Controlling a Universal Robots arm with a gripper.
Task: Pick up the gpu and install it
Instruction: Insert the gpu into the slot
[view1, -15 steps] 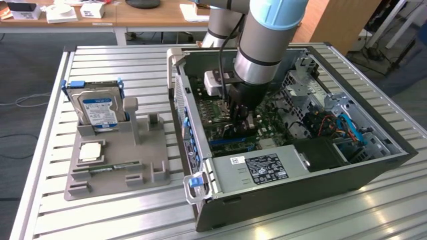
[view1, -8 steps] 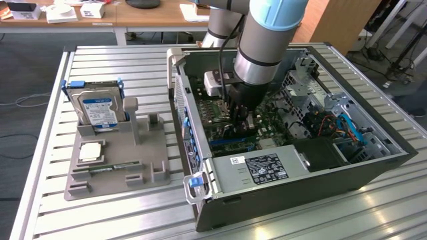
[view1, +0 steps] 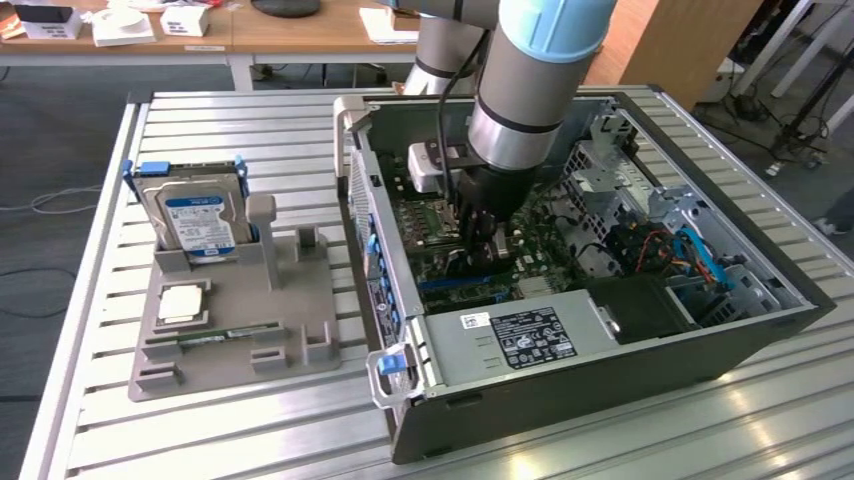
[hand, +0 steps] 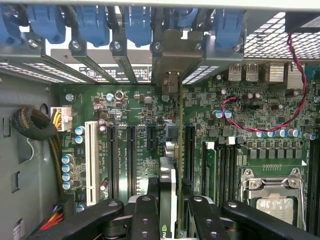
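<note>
Ribbed bare-metal table (view1: 240, 110), matt grey plastic tray (view1: 234, 345).

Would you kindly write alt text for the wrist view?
The gripper holds the gpu edge-on over a motherboard slot inside an open computer case, the card's metal bracket at the case's rear openings. A filled processor socket sits nearby.

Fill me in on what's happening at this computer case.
A robot arm has reached down into the open computer case lying on the slatted table. Its gripper holds the gpu on edge between its fingers, over the motherboard, with the card's metal bracket up against the rear slot openings. Whether the card is fully seated cannot be told. Beside the case, a grey holder carries a hard drive.
</note>
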